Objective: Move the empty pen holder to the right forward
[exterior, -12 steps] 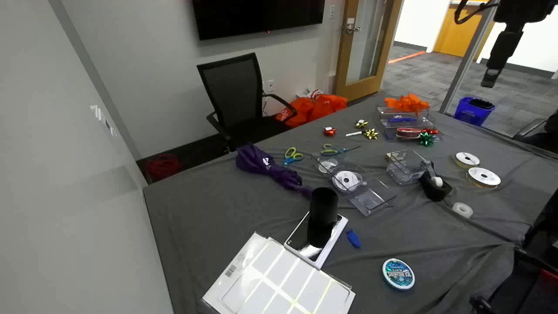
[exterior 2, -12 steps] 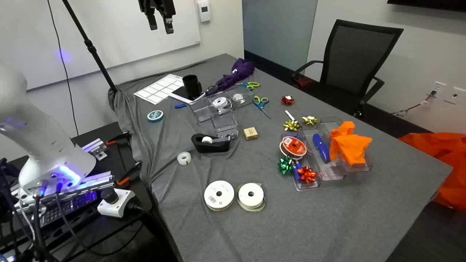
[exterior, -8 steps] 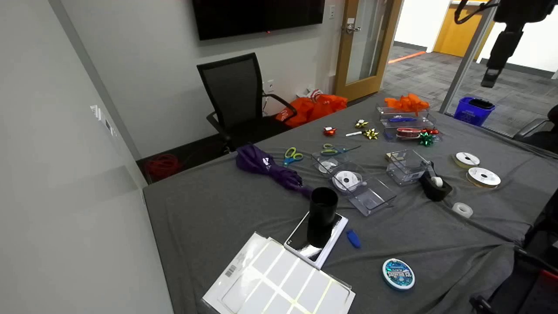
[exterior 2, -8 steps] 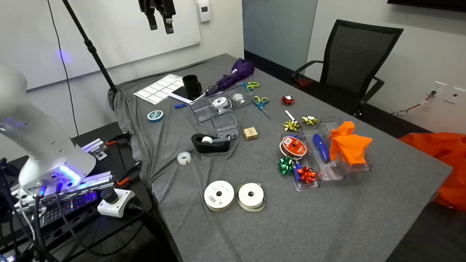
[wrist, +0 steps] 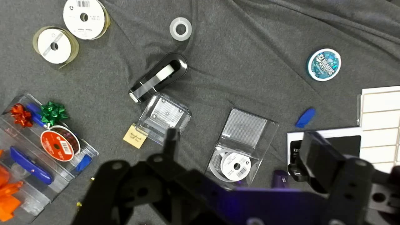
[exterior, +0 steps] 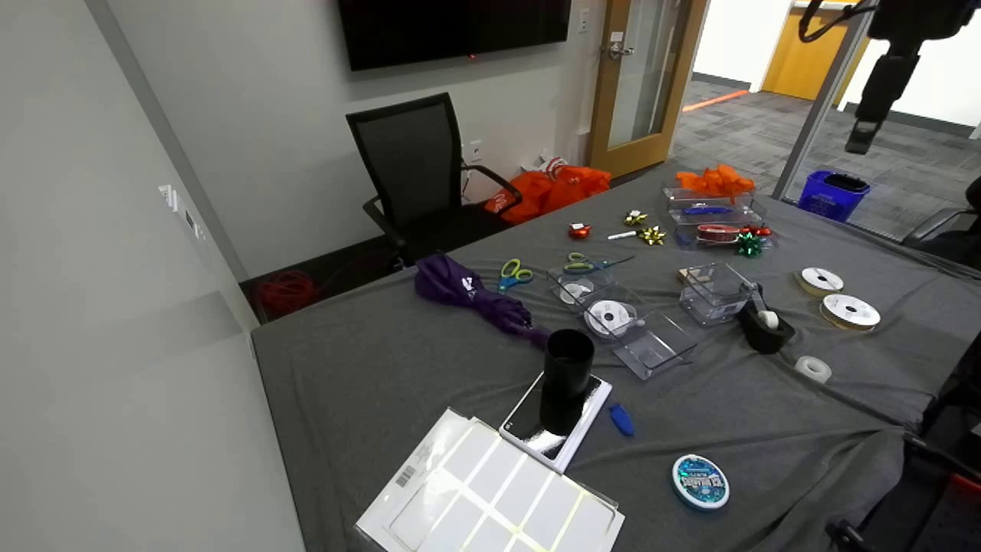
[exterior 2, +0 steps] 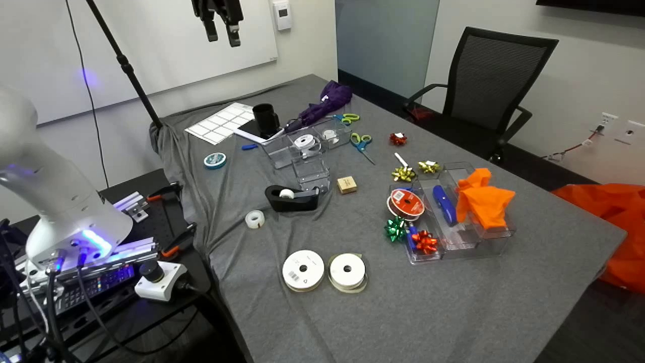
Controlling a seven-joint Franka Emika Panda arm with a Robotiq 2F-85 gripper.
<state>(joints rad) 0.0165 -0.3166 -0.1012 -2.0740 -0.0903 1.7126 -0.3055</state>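
A black cylindrical cup (exterior: 569, 372) is the only dark cup in view. It stands upright on a white box and nothing sticks out of it. It also shows in an exterior view (exterior 2: 264, 120), with a handle on one side. In the wrist view only its handle (wrist: 297, 175) and part of its body show, partly behind a finger. A clear plastic holder (wrist: 167, 117) with nothing seen in it sits beside the tape dispenser. My gripper (exterior 2: 223, 39) is open and empty, high above the table; it also shows in an exterior view (exterior: 862, 142) and the wrist view (wrist: 242, 140).
A black tape dispenser (exterior 2: 292, 198) touches the clear holder. A clear tray (wrist: 247, 126) holds a white spool. White ribbon spools (exterior 2: 303, 270), a tape roll (exterior 2: 255, 219), a mint tin (exterior: 700, 481), scissors (exterior 2: 361, 143), a purple umbrella (exterior: 475, 295) and another clear tray (exterior 2: 468, 242) lie around.
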